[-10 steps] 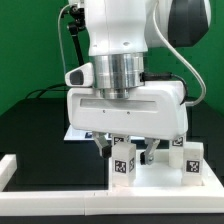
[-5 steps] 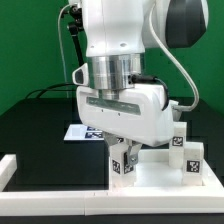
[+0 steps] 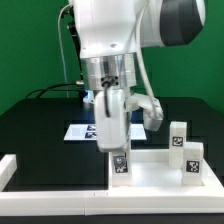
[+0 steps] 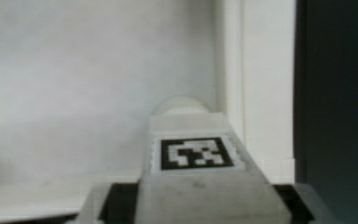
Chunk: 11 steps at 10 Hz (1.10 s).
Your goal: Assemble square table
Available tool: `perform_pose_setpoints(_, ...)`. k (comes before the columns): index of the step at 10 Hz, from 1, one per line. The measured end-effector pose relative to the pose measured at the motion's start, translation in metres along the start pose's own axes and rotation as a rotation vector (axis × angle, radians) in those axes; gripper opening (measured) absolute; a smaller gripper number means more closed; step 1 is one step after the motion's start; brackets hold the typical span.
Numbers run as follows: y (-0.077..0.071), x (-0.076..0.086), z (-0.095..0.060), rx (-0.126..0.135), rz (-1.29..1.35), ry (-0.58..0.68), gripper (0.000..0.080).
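Three tagged white legs (image 3: 120, 164) stand upright on the square top (image 3: 160, 177).

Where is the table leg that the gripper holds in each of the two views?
Exterior view: the held leg stands upright under the gripper, at the square top's corner on the exterior view's left.
Wrist view: the same leg fills the middle, its tag facing the camera.
Shared landmark: the square top's raised rim.
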<state>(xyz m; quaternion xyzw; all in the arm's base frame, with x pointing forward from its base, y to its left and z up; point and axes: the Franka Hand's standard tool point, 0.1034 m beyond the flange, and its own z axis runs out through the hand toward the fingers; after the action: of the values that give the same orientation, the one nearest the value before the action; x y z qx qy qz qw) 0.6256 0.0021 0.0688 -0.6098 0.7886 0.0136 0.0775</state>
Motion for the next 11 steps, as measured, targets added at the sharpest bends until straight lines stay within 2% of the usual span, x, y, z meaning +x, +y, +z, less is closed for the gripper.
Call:
perform_pose_setpoints(2,0.001,-0.005,0.001,-0.002,0.131,0.003,0.0293)
perform_pose_setpoints(4,0.002,-0.006,0.001,-0.004,0.113,0.008,0.0293)
perform_pose_setpoints(5,0.002,-0.007,0.001,-0.001,0.058,0.01,0.036)
perform_pose_setpoints(6,0.002,-0.012,0.001,0.01,-0.115,0.012,0.036)
perform_pose_setpoints(7,0.005,-0.014,0.002,0.008,-0.277,0.011,0.0569)
perform_pose_setpoints(8,0.007,-0.014,0.003,0.004,-0.376,0.013,0.0625)
perform_pose_setpoints(11,0.006,-0.011,0.004,0.0,-0.581,0.02,0.0648)
